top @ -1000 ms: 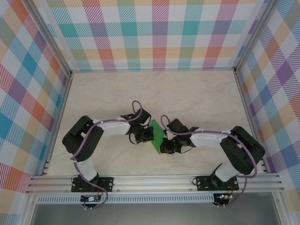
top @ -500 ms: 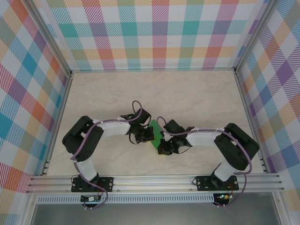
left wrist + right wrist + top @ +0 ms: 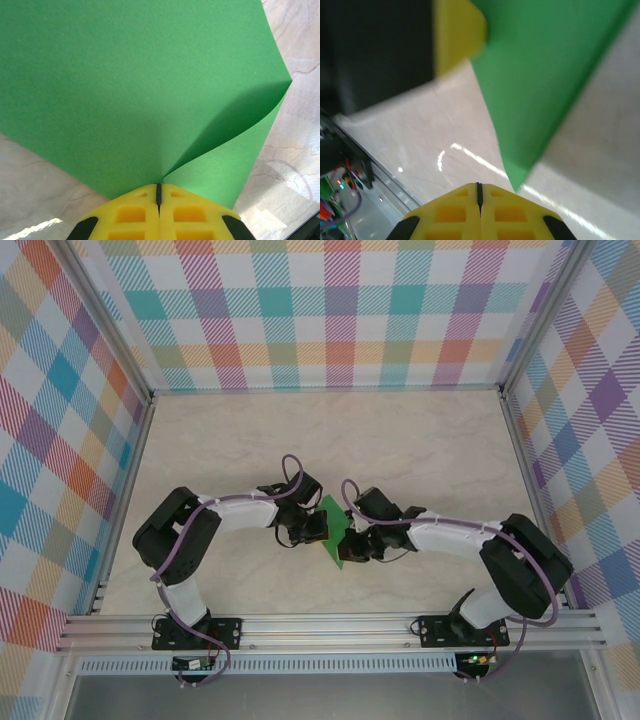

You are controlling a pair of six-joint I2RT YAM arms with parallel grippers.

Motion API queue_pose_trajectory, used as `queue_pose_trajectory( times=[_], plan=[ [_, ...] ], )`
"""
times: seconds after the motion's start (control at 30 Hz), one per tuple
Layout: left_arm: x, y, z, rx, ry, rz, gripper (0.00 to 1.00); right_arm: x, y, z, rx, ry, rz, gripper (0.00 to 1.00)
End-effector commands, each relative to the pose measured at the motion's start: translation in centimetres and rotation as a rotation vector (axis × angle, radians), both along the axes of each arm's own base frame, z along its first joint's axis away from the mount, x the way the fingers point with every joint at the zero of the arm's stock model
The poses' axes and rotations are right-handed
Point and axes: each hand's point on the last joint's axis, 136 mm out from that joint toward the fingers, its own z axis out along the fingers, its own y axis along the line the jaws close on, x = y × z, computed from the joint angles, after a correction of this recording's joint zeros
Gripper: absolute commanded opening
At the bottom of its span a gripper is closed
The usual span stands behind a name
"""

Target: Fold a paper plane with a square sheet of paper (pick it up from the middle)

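Note:
The square sheet of paper (image 3: 333, 532) is bright green and hangs bent just above the table between the two arms. My left gripper (image 3: 314, 529) is shut on its edge; in the left wrist view the sheet (image 3: 130, 85) rises from the closed yellow fingertips (image 3: 159, 187), with one flap curling over on the right. My right gripper (image 3: 352, 547) sits just right of the sheet's near corner, shut with nothing in it. In the right wrist view that corner (image 3: 519, 179) ends a little beyond and to the right of the closed tips (image 3: 479, 186).
The marble-patterned table (image 3: 420, 450) is bare towards the back and sides. Checked walls (image 3: 330, 310) close it in on three sides. An aluminium rail (image 3: 330, 625) runs along the near edge. The left gripper's yellow finger (image 3: 459, 35) and black body show in the right wrist view.
The right arm swung its elbow out to the right and its gripper drew back slightly from the sheet's near corner. The left gripper kept still, holding the sheet.

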Motion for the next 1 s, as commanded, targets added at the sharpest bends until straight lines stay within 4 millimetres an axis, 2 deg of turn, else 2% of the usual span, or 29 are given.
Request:
queue_pose_trajectory(
  times=[0.0,0.1,0.23,0.43,0.5,0.63,0.8,0.87,0.97],
  plan=[
    [-1.5,4.3,-3.9,0.223,0.046,0.037,0.00,2.6,1.0,0.2,-0.003,-0.062,0.007,0.00],
    [-1.2,4.1,-3.7,0.215,0.038,0.032,0.00,3.7,1.3,-0.7,-0.022,-0.063,0.007,0.00],
    [-1.1,3.8,-3.6,0.207,0.032,0.025,0.00,4.1,0.7,-2.3,-0.057,-0.043,0.002,0.00],
    [-0.4,3.2,-3.2,0.197,0.006,0.000,0.00,2.7,-0.9,-4.9,-0.109,0.017,-0.021,0.00],
    [0.2,2.9,-2.8,0.192,-0.017,-0.012,0.00,2.2,-1.1,-5.2,-0.106,0.044,-0.043,0.00],
    [2.1,1.5,-1.4,0.163,-0.089,-0.061,0.00,1.6,-0.8,-4.6,-0.056,0.117,-0.135,0.00],
    [4.3,-0.3,1.8,0.088,-0.162,-0.073,0.00,2.9,0.4,-3.1,-0.015,0.132,-0.224,0.00],
    [4.7,-0.2,3.1,0.069,-0.184,-0.040,0.00,3.7,0.5,-2.6,-0.018,0.120,-0.251,0.00],
    [4.4,1.0,4.4,0.074,-0.195,0.037,0.07,4.3,0.9,-2.2,-0.014,0.099,-0.257,0.00]
  ],
)
